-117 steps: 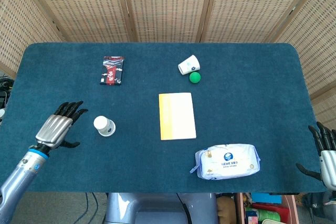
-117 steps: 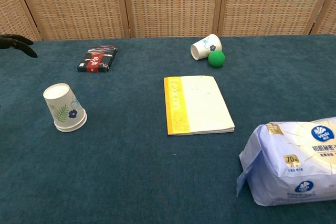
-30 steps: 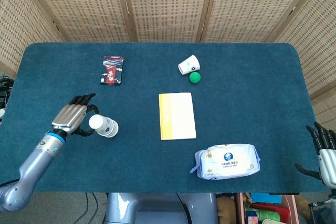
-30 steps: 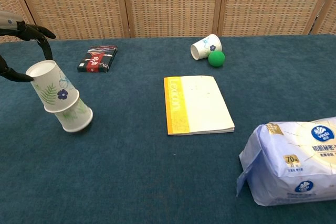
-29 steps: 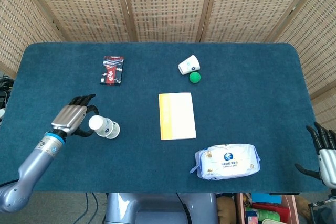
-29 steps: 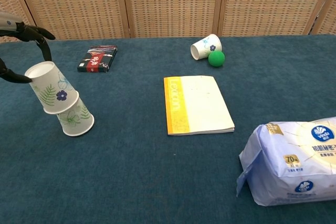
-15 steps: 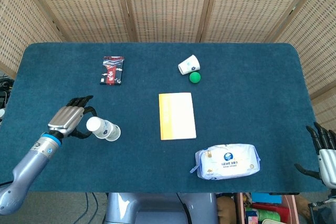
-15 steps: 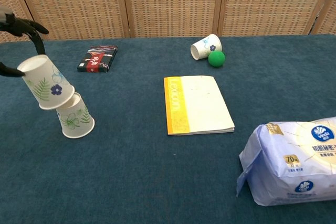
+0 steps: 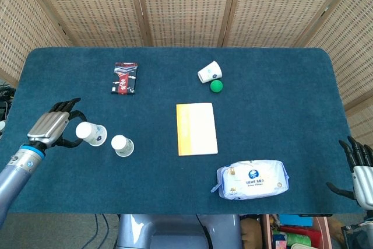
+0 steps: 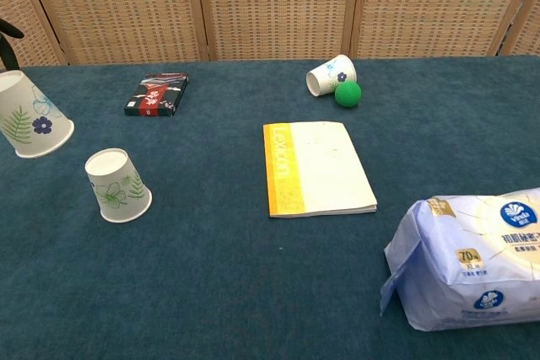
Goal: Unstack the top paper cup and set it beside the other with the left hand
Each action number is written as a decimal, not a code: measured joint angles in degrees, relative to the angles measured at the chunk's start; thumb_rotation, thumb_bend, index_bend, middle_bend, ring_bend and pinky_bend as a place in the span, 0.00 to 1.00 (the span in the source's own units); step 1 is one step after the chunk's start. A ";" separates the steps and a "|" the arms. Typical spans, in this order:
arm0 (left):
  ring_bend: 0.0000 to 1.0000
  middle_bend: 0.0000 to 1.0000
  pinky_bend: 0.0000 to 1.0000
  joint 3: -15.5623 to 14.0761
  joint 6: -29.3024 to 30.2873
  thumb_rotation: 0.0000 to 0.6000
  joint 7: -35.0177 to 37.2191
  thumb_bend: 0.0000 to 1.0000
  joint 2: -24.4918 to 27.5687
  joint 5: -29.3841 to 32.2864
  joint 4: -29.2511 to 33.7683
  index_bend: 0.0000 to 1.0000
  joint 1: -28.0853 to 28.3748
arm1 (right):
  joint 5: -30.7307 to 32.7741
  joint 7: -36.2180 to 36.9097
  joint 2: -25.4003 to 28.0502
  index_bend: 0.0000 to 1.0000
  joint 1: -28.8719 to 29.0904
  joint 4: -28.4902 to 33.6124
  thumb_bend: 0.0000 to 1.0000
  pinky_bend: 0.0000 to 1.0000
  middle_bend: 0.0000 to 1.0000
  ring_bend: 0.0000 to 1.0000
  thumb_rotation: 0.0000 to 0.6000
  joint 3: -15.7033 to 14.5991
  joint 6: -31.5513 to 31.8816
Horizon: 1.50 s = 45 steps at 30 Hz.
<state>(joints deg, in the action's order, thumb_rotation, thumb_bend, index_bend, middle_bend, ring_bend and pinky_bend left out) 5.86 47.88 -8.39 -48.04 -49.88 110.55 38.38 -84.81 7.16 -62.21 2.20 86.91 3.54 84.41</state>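
Note:
My left hand (image 9: 51, 127) grips a white paper cup with blue flowers (image 9: 91, 133) upside down, lifted clear of the other cup and tilted; in the chest view this cup (image 10: 30, 118) shows at the far left edge with only a fingertip of the hand in view. The second paper cup (image 9: 122, 145) stands upside down on the blue table (image 9: 262, 115), to the right of the held one; the chest view shows it (image 10: 118, 186) with green leaf print. My right hand (image 9: 361, 167) hangs at the table's near right corner, fingers spread, holding nothing.
A third paper cup (image 9: 210, 72) lies on its side at the back beside a green ball (image 9: 216, 86). A yellow-edged notebook (image 9: 196, 128) lies mid-table, a wipes pack (image 9: 253, 179) near the front right, and a dark small box (image 9: 125, 78) at the back left.
The left hand has pulled the top cup off the lower one and carried it leftward; the two cups now stand apart. The lower cup stays upside down on the table.

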 measured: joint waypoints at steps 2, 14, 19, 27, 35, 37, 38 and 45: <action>0.00 0.00 0.00 -0.54 -0.67 1.00 0.70 0.31 -1.41 -0.22 -2.29 0.40 -0.40 | 0.04 -0.17 -0.04 0.00 0.05 0.03 0.00 0.00 0.00 0.00 1.00 -0.01 -0.11; 0.00 0.00 0.00 -3.10 -2.56 1.00 0.45 0.31 -12.46 -0.78 -11.69 0.40 -0.96 | 0.55 -0.07 -0.01 0.00 0.22 -0.01 0.00 0.00 0.00 0.00 1.00 0.04 -0.73; 0.00 0.00 0.00 -3.23 -1.69 1.00 -0.32 0.31 -13.83 -0.71 -11.94 0.08 -0.96 | 0.59 0.19 0.08 0.00 0.16 -0.06 0.00 0.00 0.00 0.00 1.00 0.08 -0.63; 0.00 0.00 0.00 -2.63 2.50 1.00 1.60 0.29 -11.86 -5.47 -8.58 0.00 -3.16 | 0.61 0.24 0.09 0.00 0.19 -0.10 0.00 0.00 0.00 0.00 1.00 0.06 -0.75; 0.00 0.00 0.00 -3.67 16.47 1.00 4.09 0.27 -10.22 -16.97 -5.92 0.00 -10.53 | 0.24 -0.07 0.08 0.00 -0.03 0.20 0.00 0.00 0.00 0.00 1.00 0.04 -0.01; 0.00 0.00 0.00 -4.59 22.81 1.00 3.81 0.26 -10.69 -21.01 -6.13 0.00 -13.69 | 0.06 -0.13 0.09 0.00 -0.10 0.36 0.00 0.00 0.00 0.00 1.00 0.00 0.22; 0.00 0.00 0.00 -5.04 25.61 1.00 3.52 0.26 -11.00 -22.69 -6.33 0.00 -15.18 | -0.01 -0.14 0.11 0.00 -0.13 0.46 0.00 0.00 0.00 0.00 1.00 0.00 0.32; 0.00 0.00 0.00 -9.04 39.61 1.00 -3.14 0.26 -14.87 -31.01 -7.22 0.00 -26.97 | -0.71 -0.11 0.43 0.00 -0.67 1.01 0.00 0.00 0.00 0.00 1.00 -0.10 1.66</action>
